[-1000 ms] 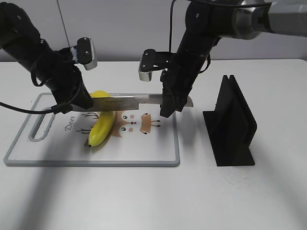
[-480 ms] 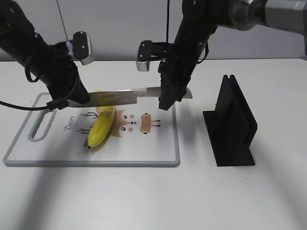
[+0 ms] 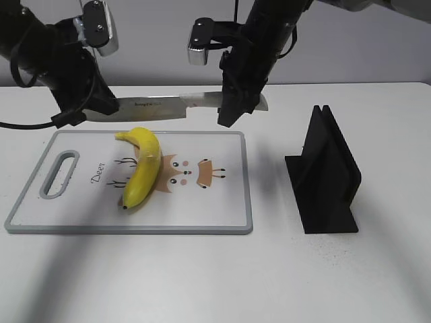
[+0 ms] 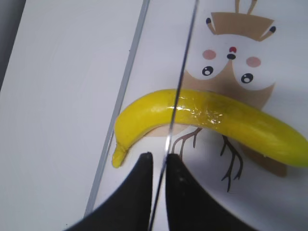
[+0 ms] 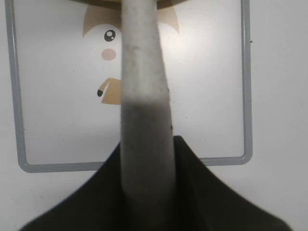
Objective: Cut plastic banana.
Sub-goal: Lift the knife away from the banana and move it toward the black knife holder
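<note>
The yellow plastic banana (image 3: pixel 143 168) lies in one piece on the white cutting board (image 3: pixel 135 229), left of its middle. A kitchen knife (image 3: pixel 161 106) hangs level in the air above the board's far edge, held at both ends. My left gripper (image 3: pixel 91 111) is shut on the blade's tip end. My right gripper (image 3: pixel 232 114) is shut on the grey handle. In the left wrist view the thin blade edge (image 4: pixel 180 86) runs from between my jaws (image 4: pixel 158 161) across the banana (image 4: pixel 216 118) below. In the right wrist view the handle (image 5: pixel 142 72) sits between the jaws (image 5: pixel 147 144), above the board (image 5: pixel 246 72).
A black slotted knife stand (image 3: pixel 326 175) stands on the white table right of the board. The board has a handle slot (image 3: pixel 59 175) at its left end and a cartoon deer print (image 3: pixel 188 173) beside the banana.
Both arms have lifted the knife up and back, from down on the banana to well above the board's far edge. The banana stays on the board.
</note>
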